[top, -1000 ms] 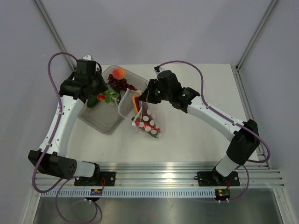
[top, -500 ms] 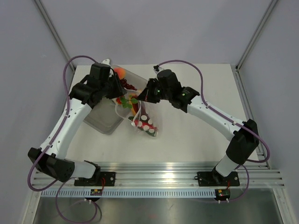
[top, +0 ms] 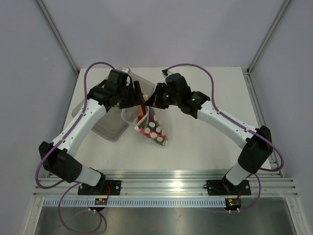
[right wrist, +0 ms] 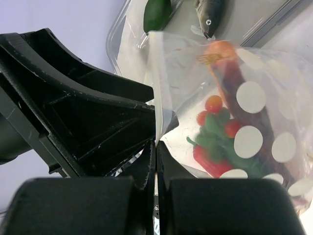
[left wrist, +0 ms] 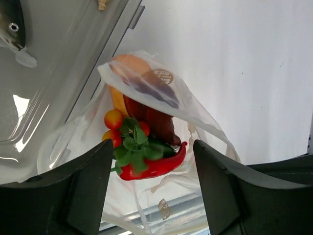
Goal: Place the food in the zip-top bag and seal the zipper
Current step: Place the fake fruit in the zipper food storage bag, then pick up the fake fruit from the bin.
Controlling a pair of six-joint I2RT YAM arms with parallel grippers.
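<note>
Top view: the left claw [top: 138, 100] and right claw [top: 150, 104] meet nose to nose over the mouth of the zip-top bag [top: 155, 132]. The bag hangs from the right claw, and its dotted lower end rests on the bench [top: 205, 142] on the near side of both claws. The tray [top: 105, 128] sits beside the left claw, away from the right one.

Left wrist view: the left claw [left wrist: 152, 147] is spread wide w/ nothing btwn its fingers. Straight below it the bunch of small tomatoes w/ its green leaves lies inside the bag film, apparently let go.

Right wrist view: the right claw [right wrist: 156, 147] is pressed together, pinching the mouth rim [right wrist: 157, 88] of the bag. The chili shows through the dotted film just beyond it. Further past it, in the tray, lie a toy fish [right wrist: 209, 14] and a green piece [right wrist: 156, 12].

Risks, as we judge them:
- The left claw is close to the film, so pulling out could snag it. That could tug the rim out of the right claw's thin pinch.
- The mouth would then flop shut, or the bag would tip and spill.
- The zipper isn't sealed yet, so any tilt is risky.
</note>
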